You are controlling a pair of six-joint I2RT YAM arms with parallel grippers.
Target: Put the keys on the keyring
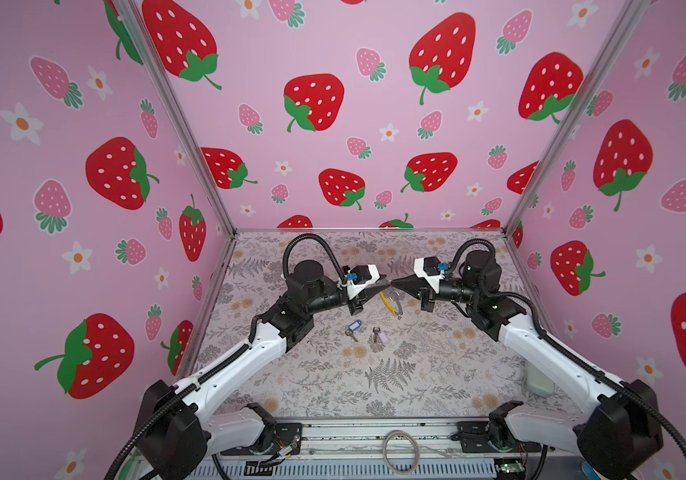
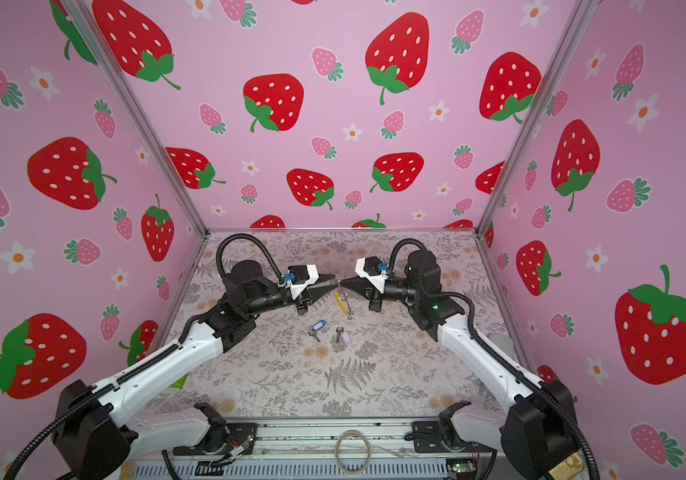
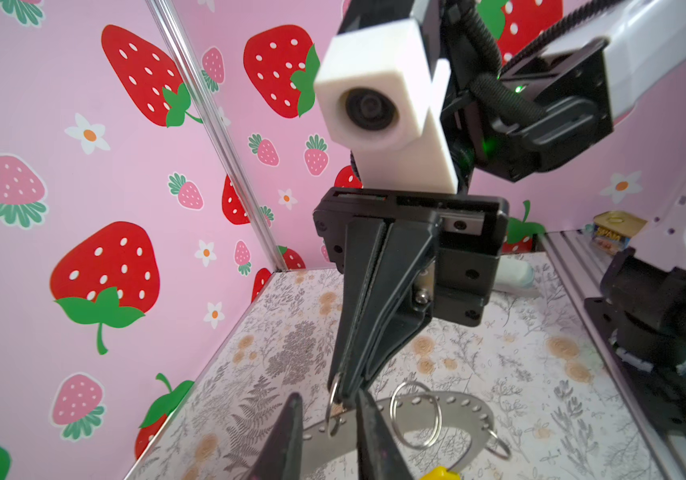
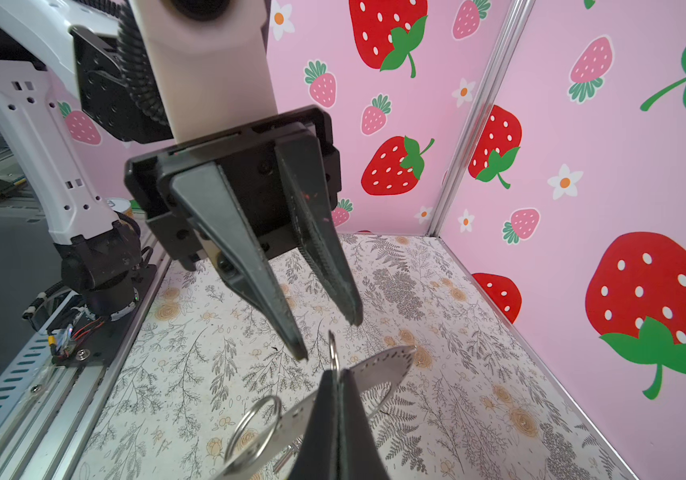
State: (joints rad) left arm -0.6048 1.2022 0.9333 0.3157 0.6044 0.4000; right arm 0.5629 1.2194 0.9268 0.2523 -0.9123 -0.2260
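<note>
In both top views my two grippers meet tip to tip above the table's middle. My right gripper is shut on a small metal loop of the keyring, a flat grey holed band. Its yellow section hangs below the tips. My left gripper is open, its fingers standing either side of that loop and band. The keys lie flat on the table nearer the front, one with a blue tag, one with a lilac tag.
A plain pale hoop lies on the front rail. A pale object sits at the table's right edge, and a small tin stands by the rail. Strawberry-patterned walls close in the left, back and right sides.
</note>
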